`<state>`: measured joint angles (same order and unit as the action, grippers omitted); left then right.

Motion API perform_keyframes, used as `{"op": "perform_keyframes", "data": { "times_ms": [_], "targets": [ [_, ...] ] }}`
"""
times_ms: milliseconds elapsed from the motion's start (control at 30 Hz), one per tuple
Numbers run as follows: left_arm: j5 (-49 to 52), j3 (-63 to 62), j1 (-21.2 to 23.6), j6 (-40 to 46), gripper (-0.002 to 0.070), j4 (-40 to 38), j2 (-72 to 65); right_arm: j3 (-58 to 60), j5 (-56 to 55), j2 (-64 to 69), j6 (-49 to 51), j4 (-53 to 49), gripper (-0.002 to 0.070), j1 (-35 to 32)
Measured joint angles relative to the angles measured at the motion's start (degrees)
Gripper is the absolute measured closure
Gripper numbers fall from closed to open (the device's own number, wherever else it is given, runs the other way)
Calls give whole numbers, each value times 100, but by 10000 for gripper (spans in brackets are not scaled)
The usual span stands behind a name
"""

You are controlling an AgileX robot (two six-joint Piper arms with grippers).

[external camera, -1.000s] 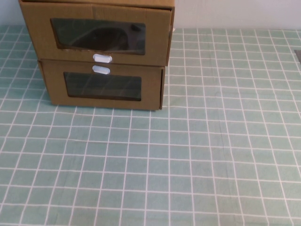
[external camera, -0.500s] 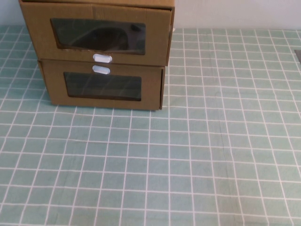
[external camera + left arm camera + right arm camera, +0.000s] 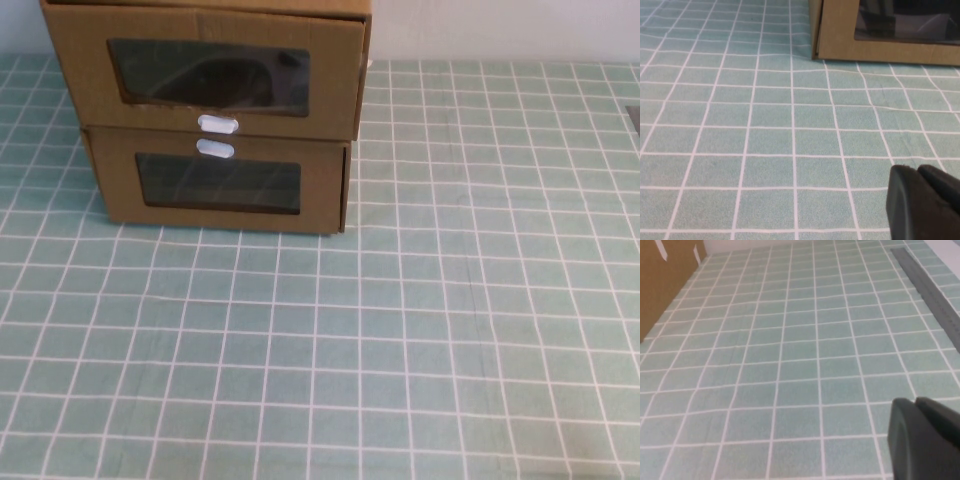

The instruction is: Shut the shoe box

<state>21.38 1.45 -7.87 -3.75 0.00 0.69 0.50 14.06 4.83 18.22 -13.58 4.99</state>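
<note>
Standing on the desk: two brown cardboard boxes, stacked, at the far left in the high view.
Shoe box (image 3: 210, 70): the upper of the two, sitting directly on the lower box, with its front facing the robot.
Shoe box window (image 3: 208, 75): wide, clear and dark inside, with a curved dark shape dimly visible behind it.
Shoe box tab (image 3: 217, 124): small and white, just below the window near the front's bottom edge.
Shoe box front: its right edge reaches a little further right than the lower box's front, and a thin strip of the outer shell shows beside it.
Lower box (image 3: 220, 185): resting on the desk, with its window in the lower part of the front and its own white tab (image 3: 214, 149) above it, just under the shoe box tab.
Desk (image 3: 400, 330): covered with a pale green cloth with a white grid, which fills the near and right parts of the high view.
Left pincer (image 3: 918, 171): out of the high view. Its wrist camera shows two dark fingers pressed together, holding nothing, low over the cloth and well short of the lower box's corner (image 3: 840, 45).
Right pincer (image 3: 916, 402): out of the high view. Its dark fingers are pressed together and empty, over open cloth well apart from the boxes.
Box side (image 3: 665, 285): brown cardboard with white tape strips at the edge of the right wrist view; which box it is cannot be told.
Grey strip (image 3: 930, 285): lying along the desk's right edge.
</note>
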Motion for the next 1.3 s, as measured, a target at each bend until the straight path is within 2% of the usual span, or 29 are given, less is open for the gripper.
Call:
{"op": "perform_keyframes", "data": {
  "times_ms": [233, 433, 500, 600, 733, 1033, 1300],
  "targets": [
    [0, 0, 0, 0, 680, 0, 0, 102, -384, -62, -81, 12, 690, -325],
    [0, 0, 0, 0, 680, 0, 0, 102, -468, -117, -118, 12, 690, -350],
    [0, 0, 0, 0, 680, 0, 0, 102, -468, -117, -453, 247, 690, -363],
    [0, 0, 0, 0, 680, 0, 0, 102, -457, -117, -1589, 1210, 690, -401],
    [0, 0, 0, 0, 680, 0, 0, 102, -414, -117, -2211, 1462, 690, -604],
    [0, 0, 0, 0, 680, 0, 0, 102, 508, -510, -2350, 1449, 690, -726],
    [0, 0, 0, 0, 680, 0, 0, 102, 563, -531, -2361, 1501, 690, -726]
  ]
}}
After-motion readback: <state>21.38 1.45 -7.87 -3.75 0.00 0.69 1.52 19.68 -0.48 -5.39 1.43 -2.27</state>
